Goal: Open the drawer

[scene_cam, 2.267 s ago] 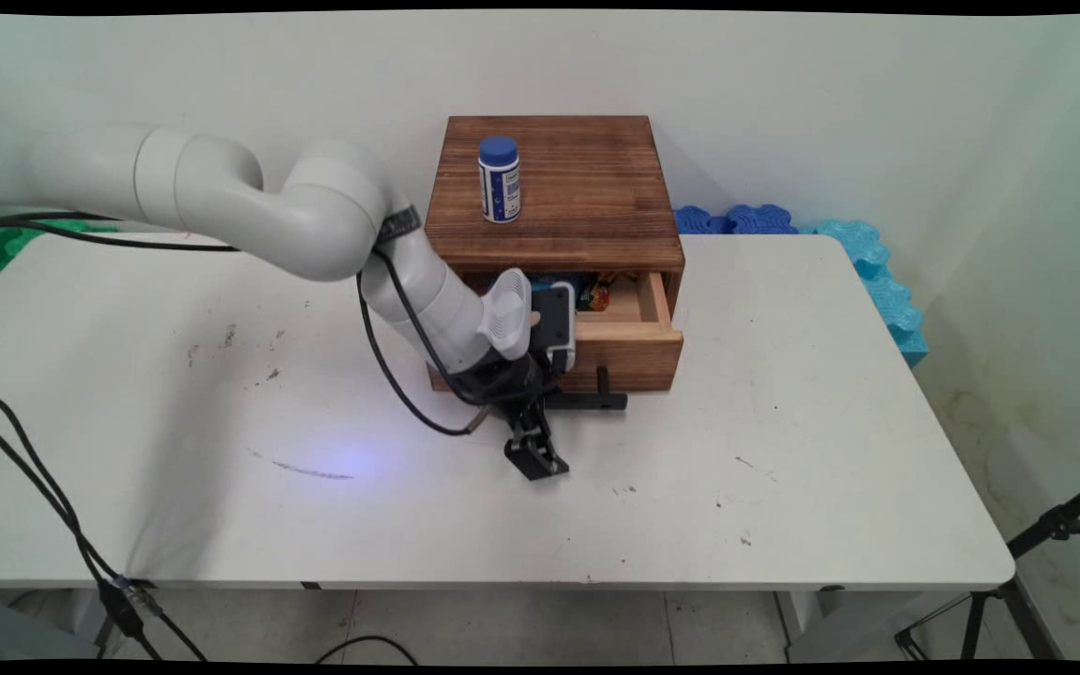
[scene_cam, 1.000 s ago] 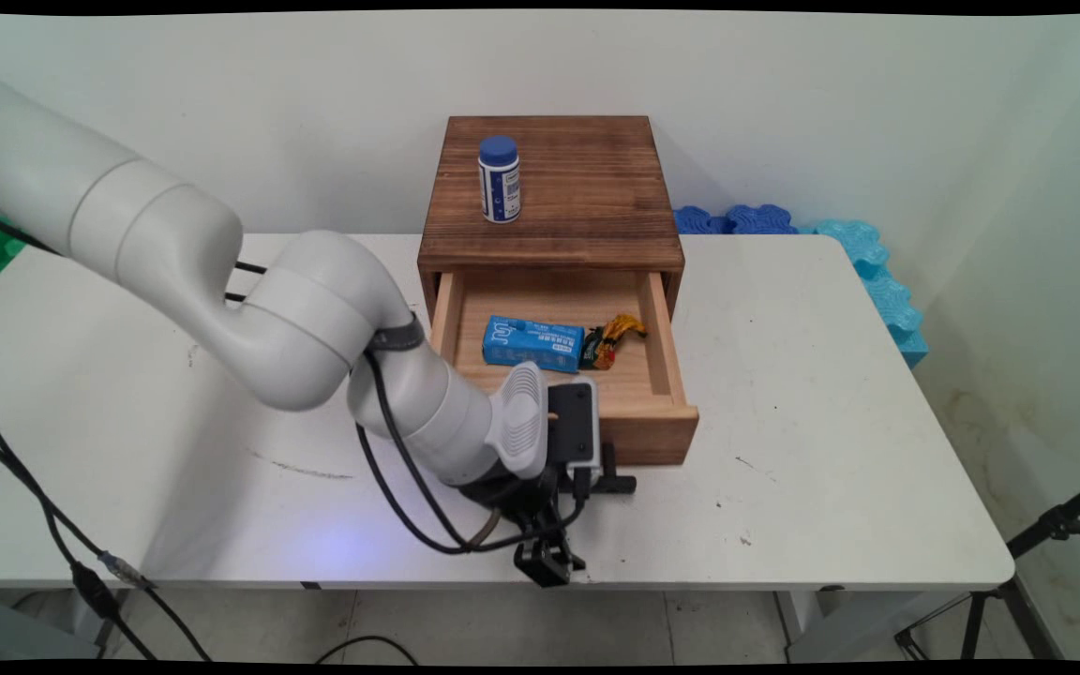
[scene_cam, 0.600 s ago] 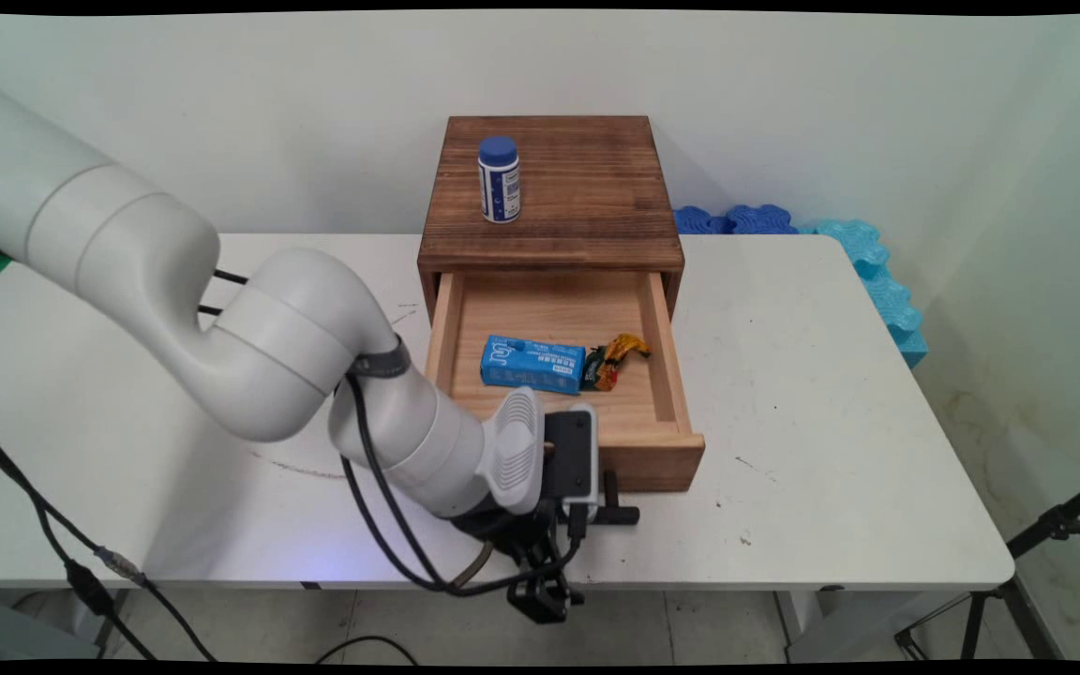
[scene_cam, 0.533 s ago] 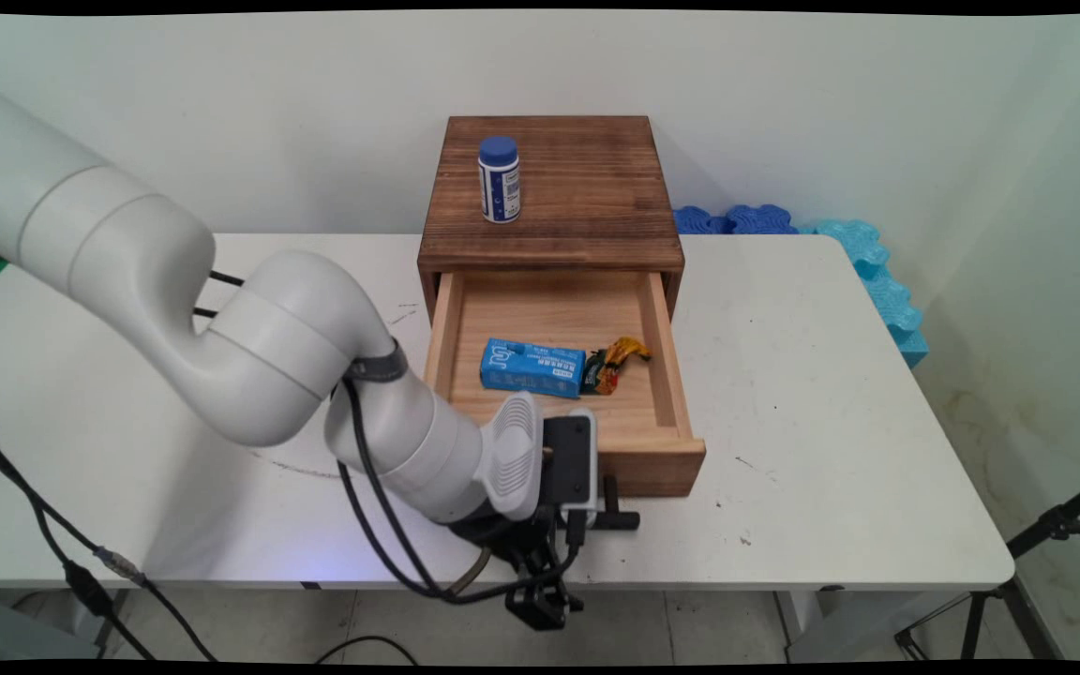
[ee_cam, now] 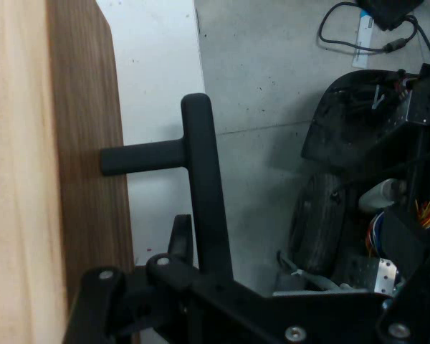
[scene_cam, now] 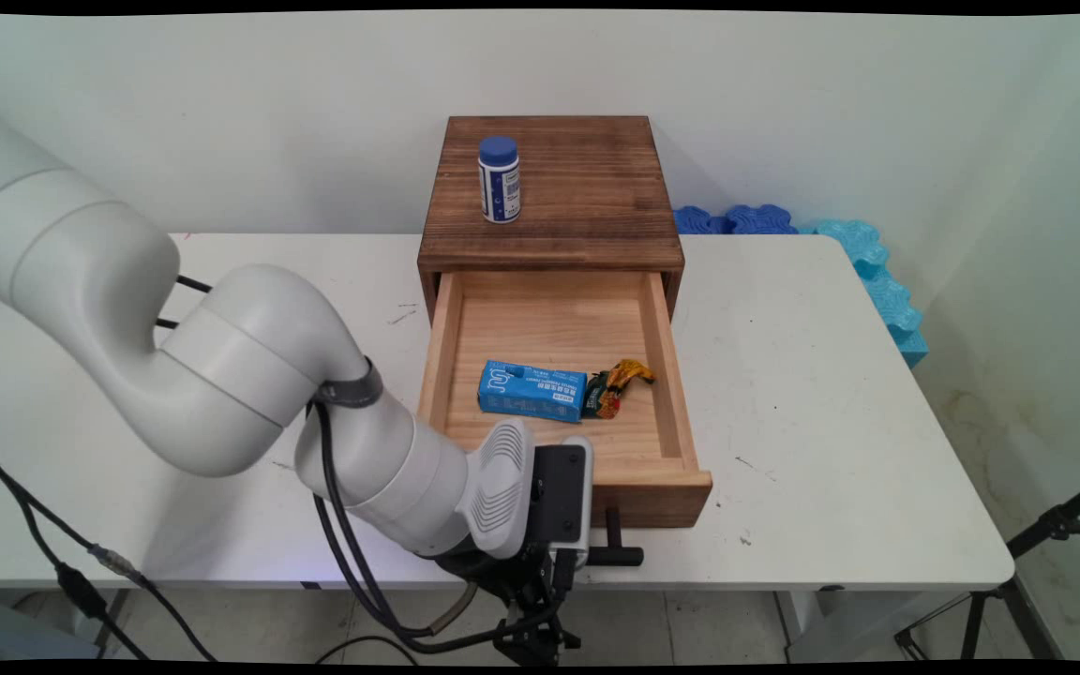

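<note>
A dark wooden cabinet [scene_cam: 549,192] stands at the back of the white table [scene_cam: 831,403]. Its light wood drawer [scene_cam: 662,469] is pulled far out. My gripper [scene_cam: 561,561] is open at the drawer's black T-shaped handle [scene_cam: 620,555], right at the table's near edge. In the hand view the handle [ee_cam: 198,179] runs upright beside the drawer front [ee_cam: 86,179], and my gripper [ee_cam: 201,247] is at its lower part. Inside the drawer lie a blue carton [scene_cam: 531,391] and an orange snack wrapper [scene_cam: 622,382]. A white bottle with a blue cap [scene_cam: 499,178] stands on the cabinet top.
Blue foam mats [scene_cam: 840,244] lie along the table's far right corner. A black tripod [scene_cam: 1056,530] stands at the lower right, off the table. Black cables [scene_cam: 52,553] hang at the left below the arm.
The drawer has slid out from partly open to wide open, fully uncovering the carton and wrapper. My gripper has moved with the handle toward the table's near edge.
</note>
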